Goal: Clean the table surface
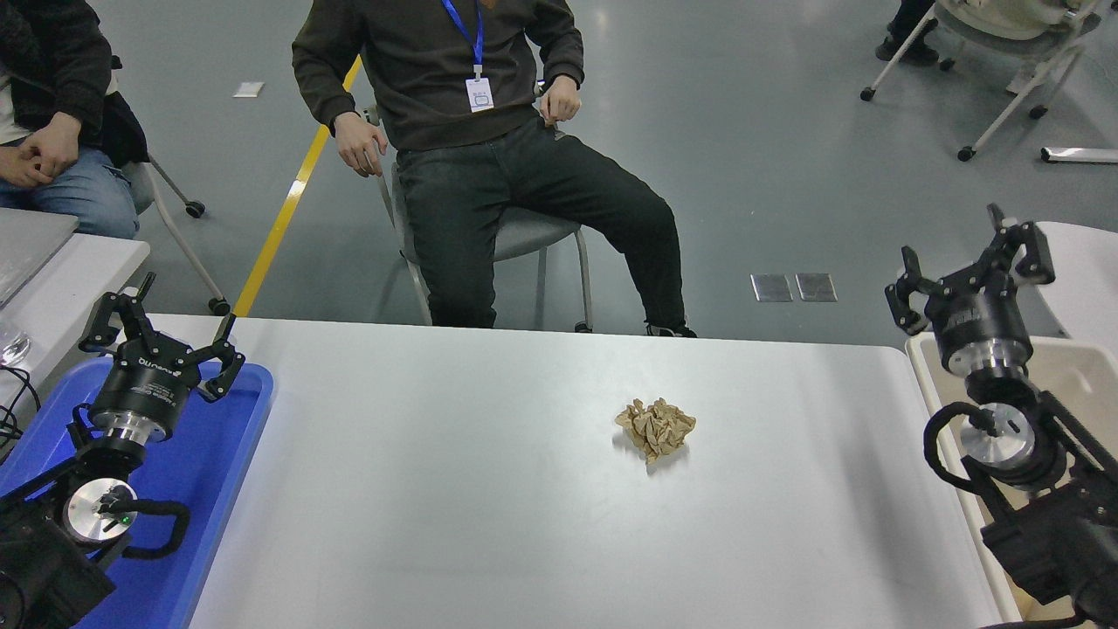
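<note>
The table surface [489, 515] spreads wide and white-grey across the middle of the view, from the blue tray [210, 489] at its left end to the beige bin [1070, 376] at its right end. A crumpled ball of brown paper [655, 428] lies on the table, right of the middle, well apart from both grippers and nearer to the right one.

The right gripper [969, 266] hangs above the far corner of the bin, at the table's right end, with its jaws spread apart and holding nothing. The paper ball sits to the left of these jaws and nearer the camera, with bare tabletop between them. The right arm [1013, 437] runs back from the gripper over the bin's left wall toward the lower right corner.

The left gripper [162, 328] is parked over the far end of the blue tray, at the table's left end, its jaws also open and empty. The paper ball is far to the right of these jaws.

Beyond the table's far edge a person [489, 131] sits on a chair [524, 236], dressed in dark clothes with a blue lanyard. A second person [52, 114] sits at the upper left, hands clasped over the lap
</note>
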`<action>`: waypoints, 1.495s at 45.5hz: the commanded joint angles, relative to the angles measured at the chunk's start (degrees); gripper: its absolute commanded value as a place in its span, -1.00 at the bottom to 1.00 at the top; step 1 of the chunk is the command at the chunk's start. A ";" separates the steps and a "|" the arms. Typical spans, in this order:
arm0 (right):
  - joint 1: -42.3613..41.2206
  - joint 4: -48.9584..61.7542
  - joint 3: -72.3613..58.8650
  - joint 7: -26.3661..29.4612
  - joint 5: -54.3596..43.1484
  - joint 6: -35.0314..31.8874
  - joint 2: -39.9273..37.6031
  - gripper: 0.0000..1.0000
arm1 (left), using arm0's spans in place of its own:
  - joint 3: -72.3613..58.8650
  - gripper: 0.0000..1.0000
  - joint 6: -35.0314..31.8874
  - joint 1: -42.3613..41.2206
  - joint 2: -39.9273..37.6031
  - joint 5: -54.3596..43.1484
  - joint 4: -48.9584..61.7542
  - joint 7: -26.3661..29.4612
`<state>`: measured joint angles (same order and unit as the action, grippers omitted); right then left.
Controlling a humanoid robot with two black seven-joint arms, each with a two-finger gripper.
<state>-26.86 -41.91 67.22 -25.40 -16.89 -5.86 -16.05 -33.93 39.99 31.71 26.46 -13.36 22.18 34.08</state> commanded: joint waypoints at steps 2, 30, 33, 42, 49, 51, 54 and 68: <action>1.81 4.38 -5.26 -3.17 -1.39 -0.47 0.23 0.97 | 0.00 1.00 0.00 0.02 0.00 0.00 -0.04 -0.06; 0.84 5.26 -8.42 -3.26 -0.96 -0.12 -0.65 0.97 | 0.00 1.00 0.00 0.02 0.00 0.00 0.05 0.02; 0.76 5.26 -8.51 -3.26 -0.95 -0.20 -0.65 0.97 | 0.00 1.00 0.00 0.02 0.00 0.00 -0.04 -0.06; -0.03 4.38 -9.65 -3.17 -0.34 -0.38 -0.74 0.97 | 0.00 1.00 0.00 0.02 0.00 0.00 0.05 0.02; -3.37 4.29 -18.25 -3.08 -0.34 -0.55 -3.11 0.97 | 0.00 1.00 0.00 0.02 0.00 0.00 0.05 -0.07; -4.69 4.20 -22.55 -2.99 -0.34 -0.56 -4.07 0.97 | 0.00 1.00 0.00 0.02 0.00 0.00 0.05 0.02; -7.58 4.29 -29.85 -3.08 -0.34 -0.56 -5.65 0.97 | 0.00 1.00 0.00 0.02 0.00 0.00 0.05 0.02; -22.78 4.99 -59.99 -2.73 -1.30 -0.56 -12.16 0.97 | 0.00 1.00 0.00 0.02 0.00 0.00 0.05 0.02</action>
<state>-38.69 -37.33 28.85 -28.41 -17.51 -6.39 -24.35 -33.93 39.99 31.73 26.45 -13.36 22.19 34.07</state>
